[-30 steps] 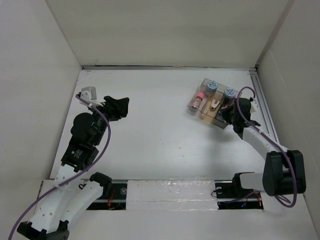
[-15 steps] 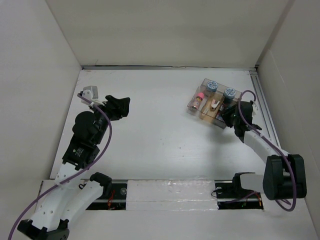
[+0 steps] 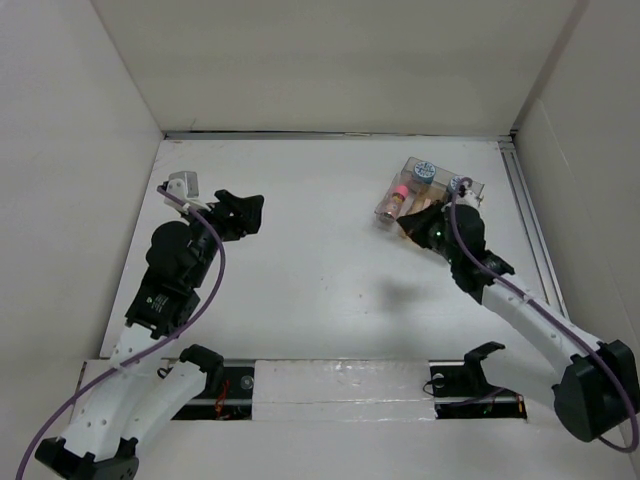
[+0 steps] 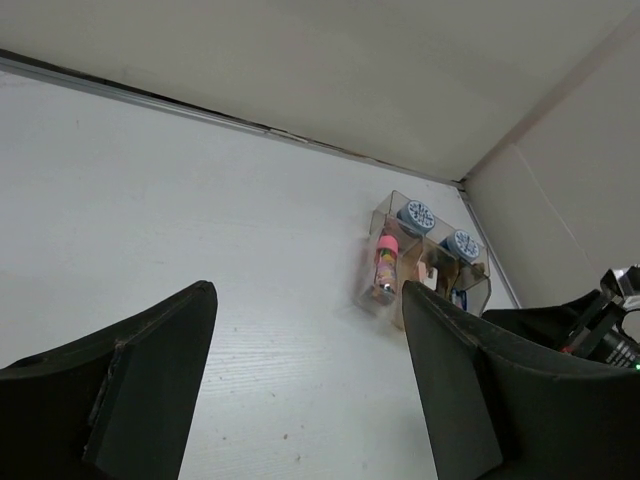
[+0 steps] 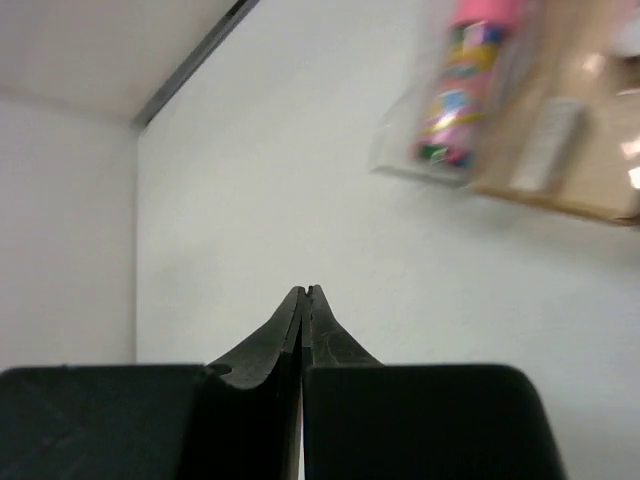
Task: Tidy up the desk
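the desk (image 3: 320,260) fills the middle of the top view. its near edge is hidden under the arm mounts at the bottom of the frame, and its lower corners are cut off. it's plain matte white, boxed in by white walls (image 3: 330,60) on the left, top and right. the metal rail (image 3: 528,205) runs top to bottom along the right side. the desk looks wider than it is deep from up here, so its long axis runs left to right.

left end effector (image 4: 307,300) sits in the upper left over bare desk, fingers spread wide with nothing between them. right end effector (image 5: 303,293) is pinched fully together on nothing. in the top view its arm covers the lower right part of the clear box (image 3: 410,183), upper right of centre. the box sits at a slant to the rail. inside it there's a pink-capped bottle (image 4: 385,266) lying down and two blue round lids (image 4: 415,215). the rest is too small to make out, and the right wrist view of it is blurry.
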